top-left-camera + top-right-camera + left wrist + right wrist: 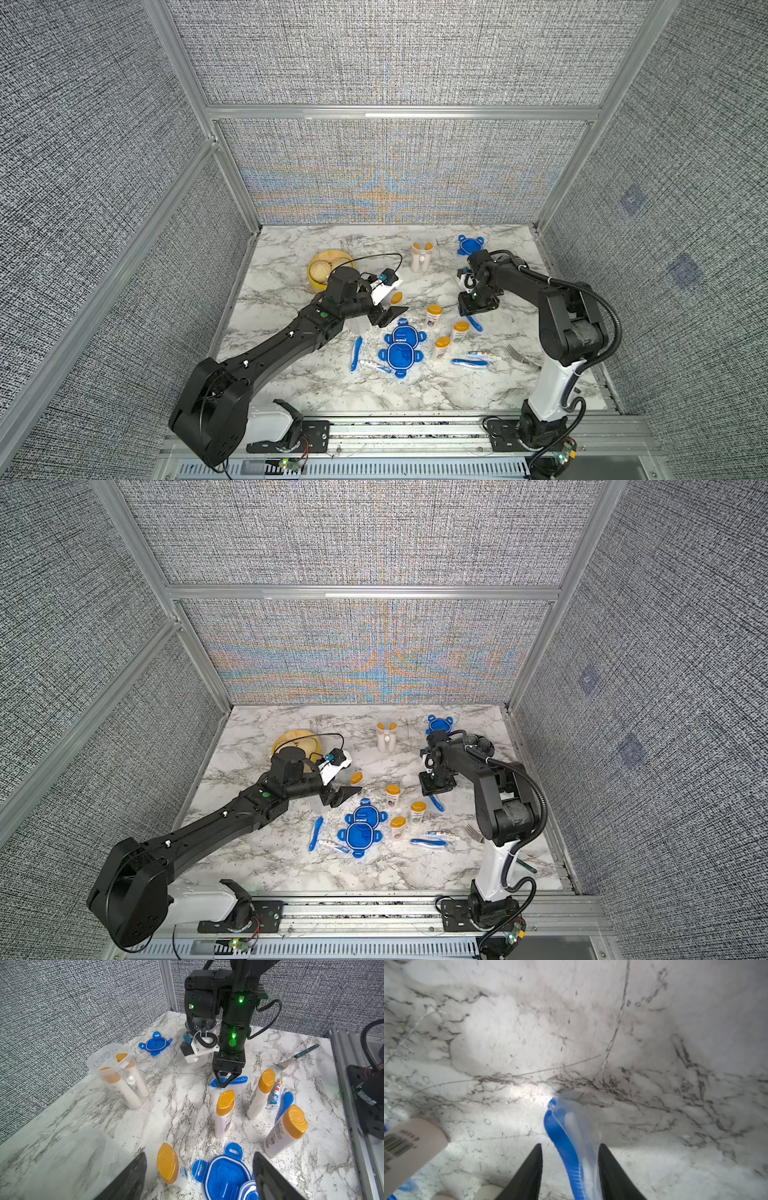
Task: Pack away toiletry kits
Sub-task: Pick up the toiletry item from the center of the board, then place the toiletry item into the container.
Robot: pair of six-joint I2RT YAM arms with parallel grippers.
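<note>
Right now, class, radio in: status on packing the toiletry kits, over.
Left gripper open, empty. Right gripper astride blue toothbrush, not clamped. Standing bottle close beside it.

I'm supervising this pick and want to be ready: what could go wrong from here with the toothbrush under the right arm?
The right tool straddles the toothbrush, which lies flat on the table, with a gap on one side. The thin, clear-wrapped toothbrush may slip or twist as the tool closes. An upright bottle stands close by and could be tipped on the swing away.
</note>
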